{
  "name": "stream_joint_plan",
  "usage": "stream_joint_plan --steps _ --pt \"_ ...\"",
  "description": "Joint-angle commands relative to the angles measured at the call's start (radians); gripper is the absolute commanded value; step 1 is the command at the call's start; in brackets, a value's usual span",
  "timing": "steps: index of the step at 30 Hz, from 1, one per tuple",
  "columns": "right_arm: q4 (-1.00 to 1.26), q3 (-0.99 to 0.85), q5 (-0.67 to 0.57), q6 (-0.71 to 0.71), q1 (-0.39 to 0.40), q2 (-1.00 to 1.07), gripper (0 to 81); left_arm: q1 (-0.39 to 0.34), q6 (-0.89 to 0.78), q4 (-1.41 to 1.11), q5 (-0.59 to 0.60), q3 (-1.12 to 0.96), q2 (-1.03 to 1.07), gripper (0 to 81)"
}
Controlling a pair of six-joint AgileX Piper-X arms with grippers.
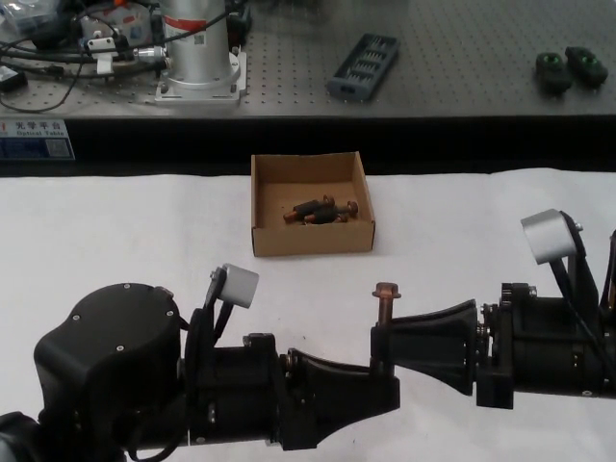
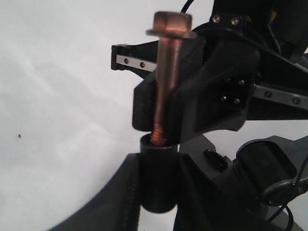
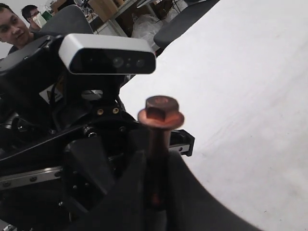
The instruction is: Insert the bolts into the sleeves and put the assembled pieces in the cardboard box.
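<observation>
A copper bolt (image 1: 388, 306) stands upright, head up, with my right gripper (image 1: 383, 339) shut on its shank. In the left wrist view the bolt (image 2: 167, 77) has its threaded tip just inside the mouth of a black sleeve (image 2: 156, 180). My left gripper (image 2: 156, 192) is shut on that sleeve from below. In the right wrist view the bolt (image 3: 160, 130) rises between my right gripper's fingers (image 3: 130, 192). The two grippers meet tip to tip over the white cloth in front of the cardboard box (image 1: 310, 245).
The open cardboard box holds several assembled bolt-and-sleeve pieces (image 1: 318, 210). Behind it, a perforated bench carries a metal post (image 1: 197, 48), a black rack (image 1: 364, 64) and two dark green parts (image 1: 570, 67). White cloth (image 1: 115, 231) covers the work surface.
</observation>
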State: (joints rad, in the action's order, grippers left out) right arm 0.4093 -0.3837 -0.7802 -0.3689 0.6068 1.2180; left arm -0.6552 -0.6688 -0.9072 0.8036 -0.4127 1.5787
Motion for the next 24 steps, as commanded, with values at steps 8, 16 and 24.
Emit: stream_joint_plan --steps 8,16,24 --pt "-0.051 -0.005 0.118 -0.059 -0.015 0.002 43.5 0.0 0.092 -0.073 -0.071 -0.011 -0.016 0.6" --pt "-0.044 -0.027 0.133 -0.128 -0.133 -0.059 41.9 0.017 0.163 -0.069 -0.193 -0.053 -0.016 0.6" --pt "-0.34 -0.027 0.087 -0.051 -0.159 -0.213 33.7 0.158 0.447 0.273 -0.191 -0.313 0.061 0.6"
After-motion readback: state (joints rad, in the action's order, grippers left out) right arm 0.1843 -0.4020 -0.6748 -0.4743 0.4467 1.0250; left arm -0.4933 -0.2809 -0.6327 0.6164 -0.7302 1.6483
